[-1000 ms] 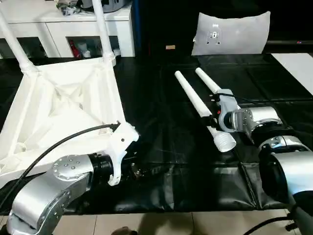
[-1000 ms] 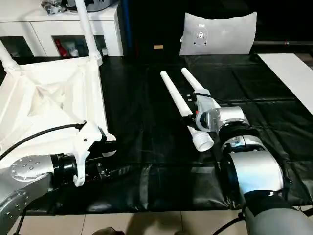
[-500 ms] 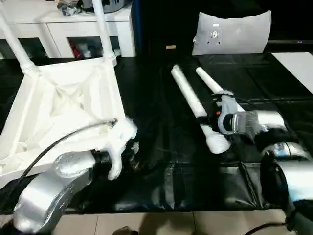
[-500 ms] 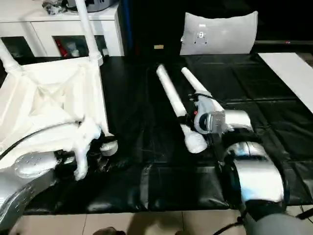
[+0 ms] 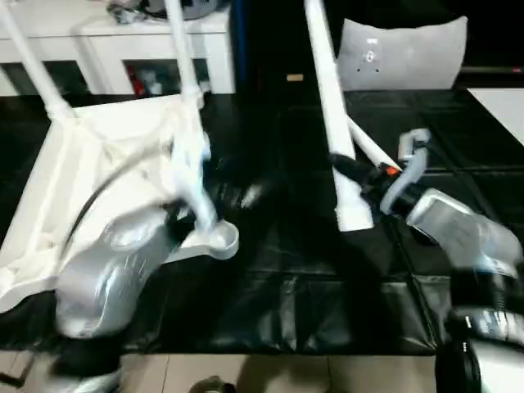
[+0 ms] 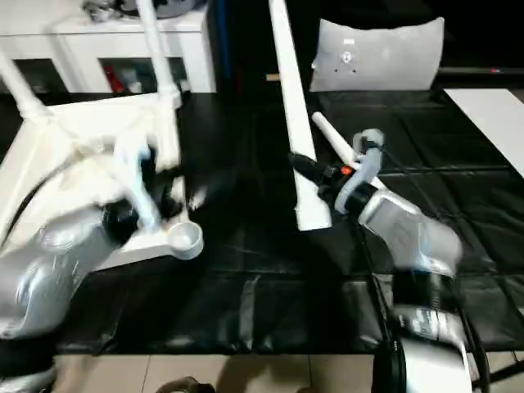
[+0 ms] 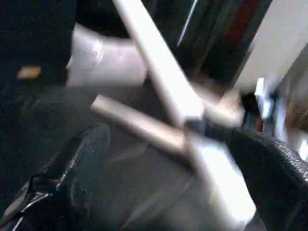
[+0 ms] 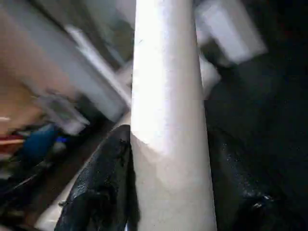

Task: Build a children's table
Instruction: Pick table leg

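The children's table top (image 5: 82, 164) lies upside down at the left, with two legs (image 5: 33, 57) (image 5: 184, 49) standing in its far sockets. An empty corner socket (image 5: 217, 237) faces me. My right gripper (image 5: 352, 172) is shut on a third white leg (image 5: 332, 98) and holds it nearly upright, thick end down above the mat. In the right wrist view this leg (image 8: 168, 120) fills the gap between the black fingers (image 8: 101, 183). Another leg (image 5: 368, 147) lies on the mat behind it. My left arm (image 5: 123, 262) hangs over the top's near corner. The left gripper (image 7: 173, 139) is open and holds nothing.
A black mat (image 5: 270, 286) covers the work area, and its front edge meets the tiled floor. A white cabinet (image 5: 123, 49) stands behind the table top. A grey-white cushion (image 5: 401, 53) leans at the back right. A white sheet (image 5: 508, 102) lies at the far right.
My right gripper has lifted the leg off the mat and swung it from lying flat to nearly upright. The left arm has risen and moved back over the table top's near corner.
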You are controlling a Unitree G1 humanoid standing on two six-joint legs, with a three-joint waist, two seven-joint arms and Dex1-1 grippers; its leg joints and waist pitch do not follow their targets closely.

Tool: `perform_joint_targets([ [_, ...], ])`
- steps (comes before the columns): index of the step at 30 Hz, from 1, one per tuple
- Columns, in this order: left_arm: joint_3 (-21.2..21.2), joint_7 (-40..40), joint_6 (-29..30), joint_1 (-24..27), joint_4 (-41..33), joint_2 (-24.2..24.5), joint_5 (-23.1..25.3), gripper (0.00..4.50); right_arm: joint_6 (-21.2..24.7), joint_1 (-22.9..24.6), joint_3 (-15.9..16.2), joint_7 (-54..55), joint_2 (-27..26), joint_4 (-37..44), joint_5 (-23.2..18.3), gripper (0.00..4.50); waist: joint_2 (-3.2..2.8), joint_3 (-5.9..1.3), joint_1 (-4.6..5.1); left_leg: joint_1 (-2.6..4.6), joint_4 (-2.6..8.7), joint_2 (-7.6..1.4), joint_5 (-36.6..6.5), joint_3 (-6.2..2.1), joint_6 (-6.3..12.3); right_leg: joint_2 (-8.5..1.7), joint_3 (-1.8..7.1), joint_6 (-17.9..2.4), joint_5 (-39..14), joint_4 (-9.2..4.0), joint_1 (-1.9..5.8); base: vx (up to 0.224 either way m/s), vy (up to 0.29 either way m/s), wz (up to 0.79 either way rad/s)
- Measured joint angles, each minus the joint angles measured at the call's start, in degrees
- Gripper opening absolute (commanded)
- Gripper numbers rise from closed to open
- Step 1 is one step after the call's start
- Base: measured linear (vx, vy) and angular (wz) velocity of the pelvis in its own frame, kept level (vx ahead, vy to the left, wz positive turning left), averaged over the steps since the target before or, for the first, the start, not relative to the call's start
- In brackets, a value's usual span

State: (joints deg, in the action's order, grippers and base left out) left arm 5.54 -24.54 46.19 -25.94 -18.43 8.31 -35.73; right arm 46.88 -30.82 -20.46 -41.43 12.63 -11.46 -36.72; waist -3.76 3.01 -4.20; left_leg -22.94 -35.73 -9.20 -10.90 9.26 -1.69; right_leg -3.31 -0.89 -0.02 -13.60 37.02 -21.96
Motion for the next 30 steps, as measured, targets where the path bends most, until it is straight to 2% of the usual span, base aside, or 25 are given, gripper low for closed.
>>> perform_joint_targets([
  [4,2.0,0.7,1.1,-4.1,1.8,-3.9,-5.2,4.50,1.5,3.0,0.0,-1.5,-1.1,6.2,-3.8,1.85,-0.02,-0.02,-0.11,-0.01,0.01,0.00,0.0,0.03,0.00,0.00,0.01,0.0,0.0,-0.01,-0.01,0.000,0.000,0.00],
  [7,2.3,1.0,2.2,-6.9,5.1,-6.4,-6.3,4.50,2.7,3.8,1.0,-2.4,-1.9,9.9,-6.3,1.85,-0.02,-0.01,-0.32,-0.05,0.02,-0.01,0.0,0.04,0.01,0.00,0.02,0.0,0.0,-0.04,-0.05,0.000,0.000,0.00],
  [11,2.0,1.1,2.2,-8.7,7.1,-7.0,-6.5,4.50,2.7,3.9,2.4,-2.8,-1.9,11.7,-6.9,1.85,-0.02,-0.02,-0.60,-0.05,0.05,-0.01,0.0,0.04,0.01,0.00,0.02,0.1,0.0,-0.09,-0.05,0.000,0.000,0.00],
  [17,1.7,1.4,2.3,-9.3,11.2,-7.8,-7.2,4.50,-2.2,8.0,11.4,-1.0,-0.7,19.9,0.5,1.85,-0.28,0.03,-0.81,-0.10,0.15,-0.01,0.0,0.04,-0.01,0.00,0.01,0.2,0.0,-0.21,-0.07,0.000,0.000,0.00],
  [23,0.3,2.5,-1.1,-9.5,12.3,-8.6,-4.3,4.50,-11.1,9.6,16.9,4.6,-3.3,24.3,8.2,1.85,-0.38,0.06,-0.77,-0.10,0.26,0.00,0.0,0.04,-0.02,0.00,0.01,0.2,0.0,-0.35,-0.06,0.000,0.000,0.00],
  [24,0.1,2.5,-2.6,-9.3,12.3,-8.5,-3.7,4.16,-12.8,10.3,17.5,5.4,-4.3,25.0,9.3,1.85,-0.38,0.06,-0.75,-0.10,0.31,-0.01,0.0,0.04,-0.02,0.00,0.01,0.2,0.0,-0.39,-0.06,0.000,0.000,0.00],
  [27,-1.1,3.0,-6.0,-7.3,11.6,-8.2,-0.6,4.08,-17.6,11.9,20.0,7.5,-6.2,26.1,12.5,1.85,-0.52,0.02,-0.56,-0.14,0.48,0.00,0.0,0.05,-0.02,0.01,0.01,0.5,0.1,-0.62,-0.06,0.000,0.000,0.00],
  [30,-1.4,4.4,-6.8,-6.5,11.4,-9.4,-0.1,4.08,-22.0,12.1,22.2,9.0,-5.9,26.1,16.4,1.85,-0.53,0.02,-0.51,-0.17,0.55,0.00,0.0,0.07,-0.04,0.01,0.01,0.6,0.1,-0.79,-0.04,0.000,0.000,0.00],
])
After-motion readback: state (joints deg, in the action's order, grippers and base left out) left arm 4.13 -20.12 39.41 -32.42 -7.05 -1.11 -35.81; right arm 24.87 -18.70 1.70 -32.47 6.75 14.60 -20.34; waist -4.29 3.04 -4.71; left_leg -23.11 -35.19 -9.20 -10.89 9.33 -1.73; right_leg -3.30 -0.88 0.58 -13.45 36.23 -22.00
